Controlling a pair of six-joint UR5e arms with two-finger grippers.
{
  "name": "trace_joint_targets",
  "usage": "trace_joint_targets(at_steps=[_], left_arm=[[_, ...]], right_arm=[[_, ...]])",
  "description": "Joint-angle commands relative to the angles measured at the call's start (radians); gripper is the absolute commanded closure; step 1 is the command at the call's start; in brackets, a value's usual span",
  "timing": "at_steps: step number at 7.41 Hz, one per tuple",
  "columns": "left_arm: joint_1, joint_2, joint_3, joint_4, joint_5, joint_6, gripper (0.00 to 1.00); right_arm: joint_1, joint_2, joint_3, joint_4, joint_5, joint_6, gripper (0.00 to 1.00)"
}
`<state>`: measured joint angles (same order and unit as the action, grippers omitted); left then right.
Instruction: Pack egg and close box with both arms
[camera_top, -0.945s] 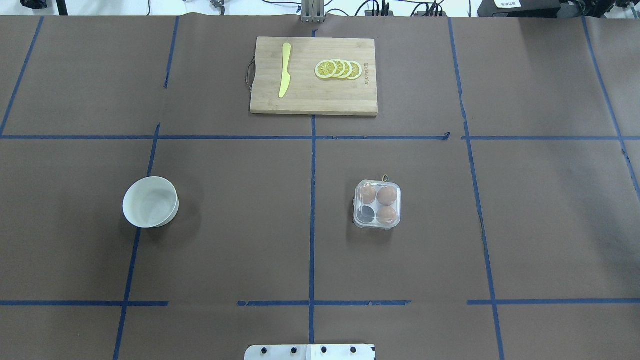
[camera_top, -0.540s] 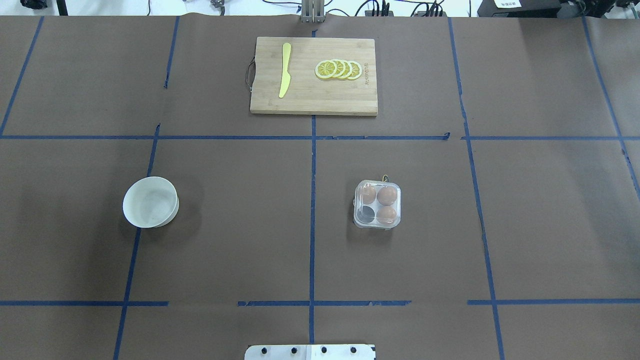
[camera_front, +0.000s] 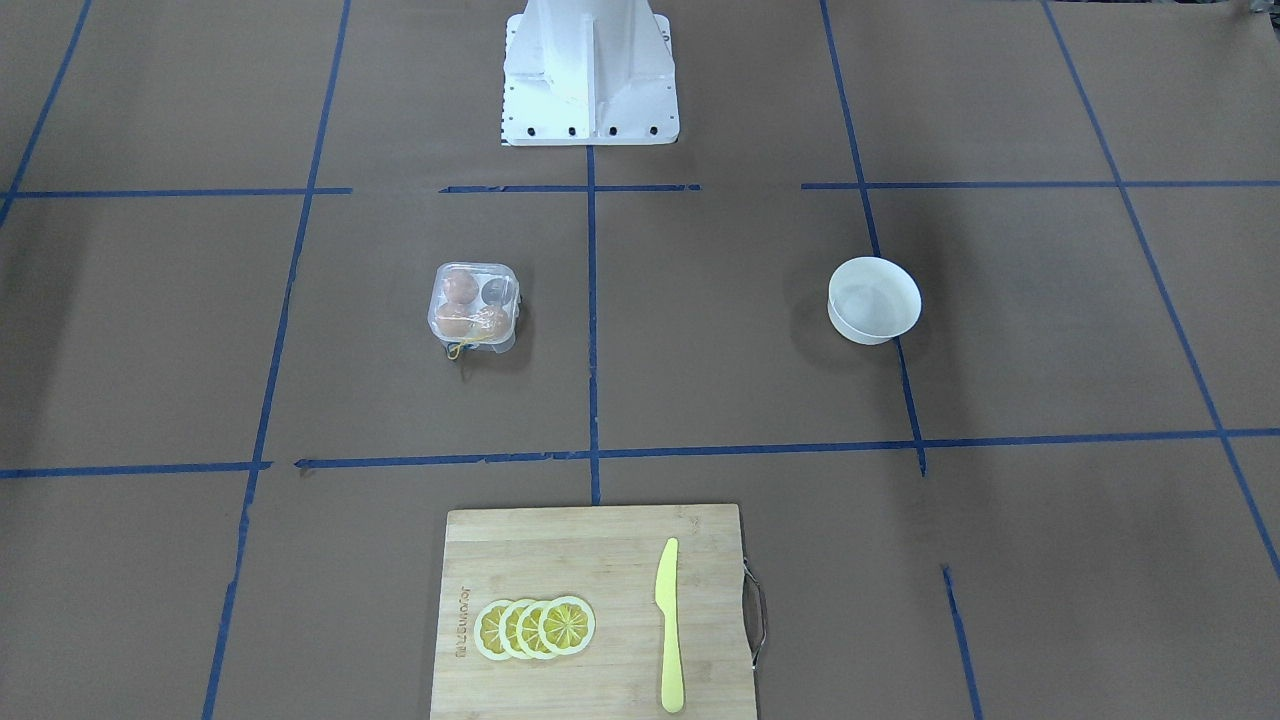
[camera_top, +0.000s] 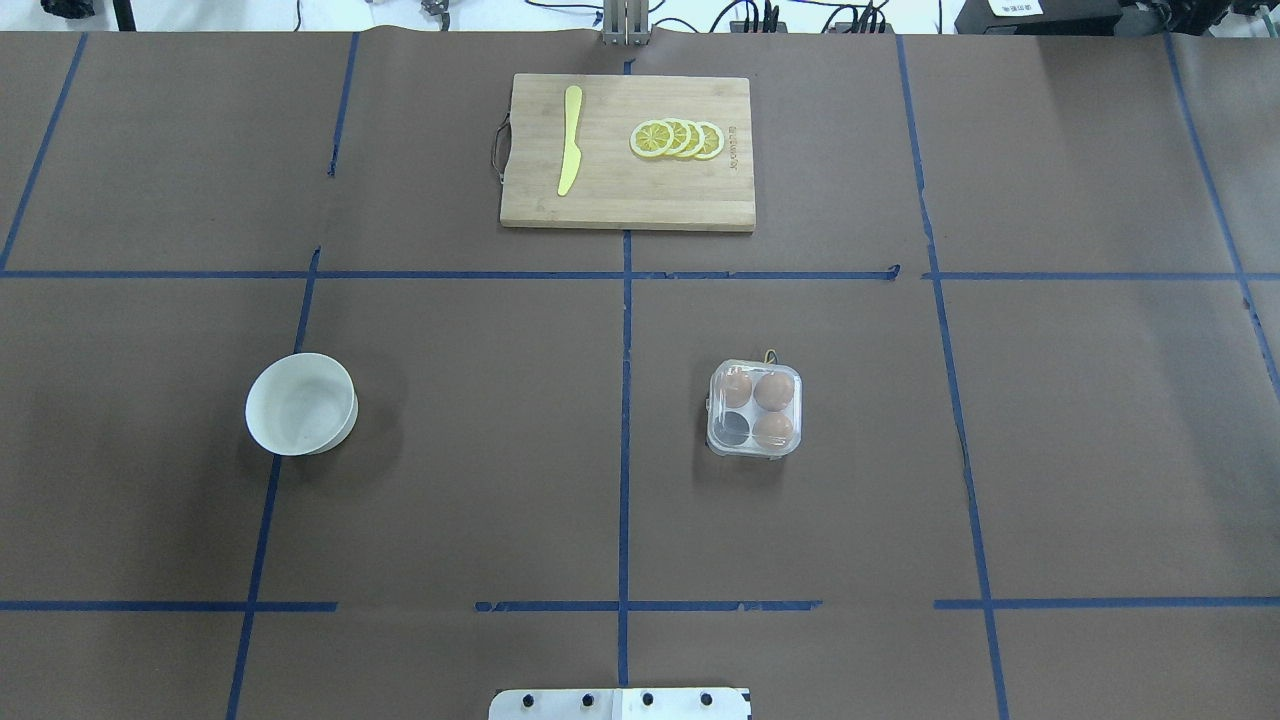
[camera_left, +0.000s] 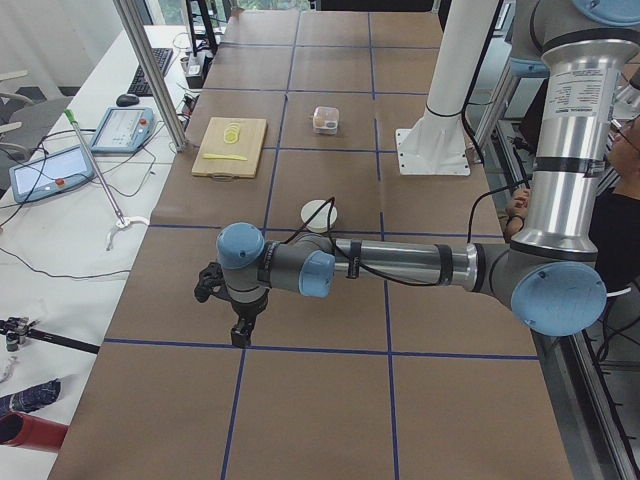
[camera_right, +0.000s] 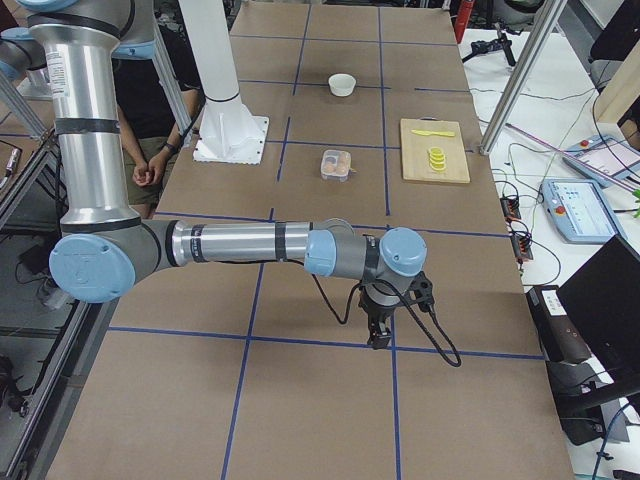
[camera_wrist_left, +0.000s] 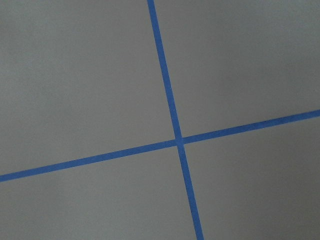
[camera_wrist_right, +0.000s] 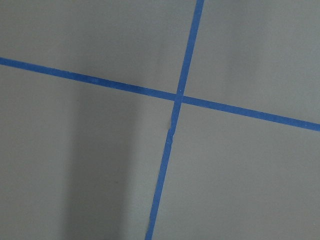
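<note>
The box (camera_top: 755, 410), a small clear-plastic carton, sits right of the table's middle; it also shows in the front-facing view (camera_front: 475, 310). Three brown eggs lie in its cells, the egg (camera_top: 774, 391) among them, and the near-left cell (camera_top: 737, 427) is empty. The clear lid appears to lie down over them, with yellow string (camera_front: 455, 349) at one side. My left gripper (camera_left: 240, 335) hangs high over the table's far left end and my right gripper (camera_right: 378, 335) over its far right end. Both are far from the box, and I cannot tell whether they are open or shut. Both wrist views show only brown paper and blue tape.
A white bowl (camera_top: 300, 403) stands left of centre and looks empty. At the far edge a wooden cutting board (camera_top: 627, 200) carries a yellow knife (camera_top: 570, 140) and lemon slices (camera_top: 677, 139). The white pedestal (camera_front: 588, 70) stands at the robot's side. A person (camera_right: 150, 165) stands behind it.
</note>
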<state>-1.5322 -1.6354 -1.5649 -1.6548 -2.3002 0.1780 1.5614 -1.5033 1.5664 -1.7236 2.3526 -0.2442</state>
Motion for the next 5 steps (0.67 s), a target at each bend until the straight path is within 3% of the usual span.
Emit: trace_joint_targets(at_steps=[1, 5], left_arm=[[-0.035, 0.006, -0.009, 0.061, -0.007, 0.074, 0.00], [-0.035, 0.014, -0.014, 0.060, -0.010, 0.005, 0.00]], right_arm=[[0.012, -0.003, 0.001, -0.001, 0.021, 0.058, 0.00], [0.028, -0.008, 0.018, 0.002, 0.011, 0.111, 0.00]])
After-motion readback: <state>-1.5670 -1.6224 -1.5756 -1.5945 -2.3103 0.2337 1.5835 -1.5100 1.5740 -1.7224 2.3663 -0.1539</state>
